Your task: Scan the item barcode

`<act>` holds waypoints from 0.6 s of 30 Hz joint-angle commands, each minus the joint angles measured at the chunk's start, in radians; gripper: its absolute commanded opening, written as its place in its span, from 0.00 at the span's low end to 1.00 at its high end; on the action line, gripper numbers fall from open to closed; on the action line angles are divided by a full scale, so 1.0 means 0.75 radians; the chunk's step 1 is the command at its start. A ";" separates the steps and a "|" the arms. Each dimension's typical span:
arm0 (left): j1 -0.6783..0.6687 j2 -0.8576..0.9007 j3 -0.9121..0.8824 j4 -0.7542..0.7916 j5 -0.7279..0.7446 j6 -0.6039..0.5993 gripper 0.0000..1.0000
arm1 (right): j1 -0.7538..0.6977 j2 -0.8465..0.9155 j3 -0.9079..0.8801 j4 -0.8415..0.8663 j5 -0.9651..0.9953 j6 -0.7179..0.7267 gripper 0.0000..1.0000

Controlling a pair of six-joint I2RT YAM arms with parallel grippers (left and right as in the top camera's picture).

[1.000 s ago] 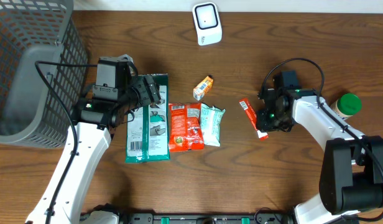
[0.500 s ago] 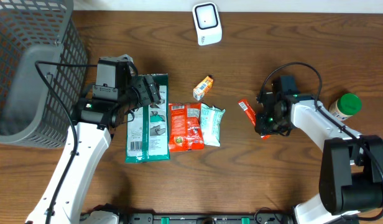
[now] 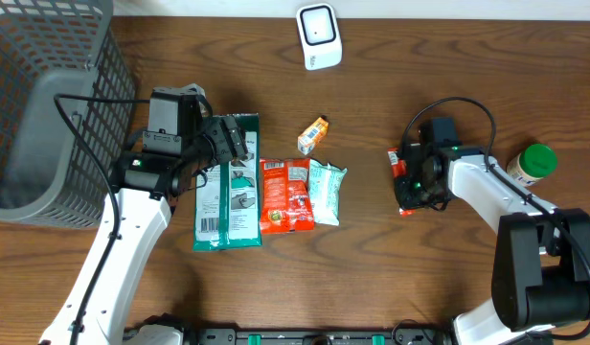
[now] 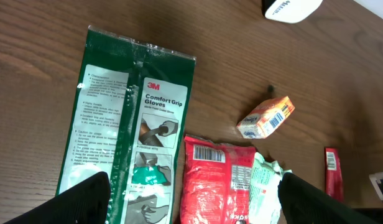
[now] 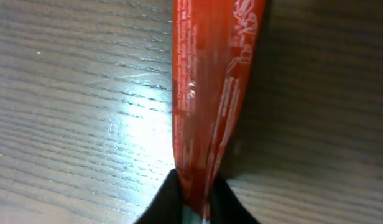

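My right gripper (image 3: 407,184) is shut on one end of a slim red packet (image 3: 397,165), right of the table's middle. In the right wrist view the red packet (image 5: 210,74) stands on edge over the wood, pinched between the two dark fingers of the right gripper (image 5: 196,200). The white scanner (image 3: 319,36) stands at the back centre. My left gripper (image 3: 239,144) hangs open above a green glove packet (image 4: 129,124) and a red snack bag (image 4: 216,180), holding nothing. A barcode on the held packet shows in the left wrist view.
A mint-coloured packet (image 3: 326,192) lies beside the red snack bag (image 3: 285,196). A small orange box (image 3: 314,134) lies behind them. A grey wire basket (image 3: 46,105) fills the back left. A green-lidded bottle (image 3: 534,161) stands at the right edge.
The right gripper has closed on the slim red packet, which now stands more on edge and nearer the gripper. The left arm has not moved.
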 commanded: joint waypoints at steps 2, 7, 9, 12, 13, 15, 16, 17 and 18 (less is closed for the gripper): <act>0.005 0.002 0.010 0.001 -0.004 0.022 0.86 | 0.011 0.013 0.037 -0.006 0.019 0.002 0.01; 0.005 0.002 0.010 0.001 -0.004 0.022 0.86 | 0.011 0.013 0.084 -0.042 0.078 0.001 0.01; 0.005 0.002 0.010 0.001 -0.004 0.022 0.86 | 0.013 0.013 0.113 -0.070 0.077 0.001 0.01; 0.005 0.002 0.010 0.000 -0.004 0.022 0.87 | 0.034 0.013 0.144 -0.109 0.118 -0.019 0.01; 0.005 0.002 0.010 0.001 -0.004 0.022 0.86 | 0.048 0.013 0.146 -0.112 0.156 -0.018 0.01; 0.005 0.002 0.010 0.001 -0.004 0.022 0.87 | 0.084 0.014 0.145 -0.113 0.253 -0.017 0.01; 0.005 0.002 0.010 0.001 -0.004 0.022 0.87 | 0.109 0.014 0.145 -0.116 0.315 -0.014 0.01; 0.005 0.002 0.010 0.001 -0.004 0.022 0.86 | 0.137 0.014 0.143 -0.116 0.384 -0.001 0.01; 0.005 0.002 0.010 0.001 -0.004 0.022 0.86 | 0.161 0.014 0.142 -0.115 0.440 0.013 0.01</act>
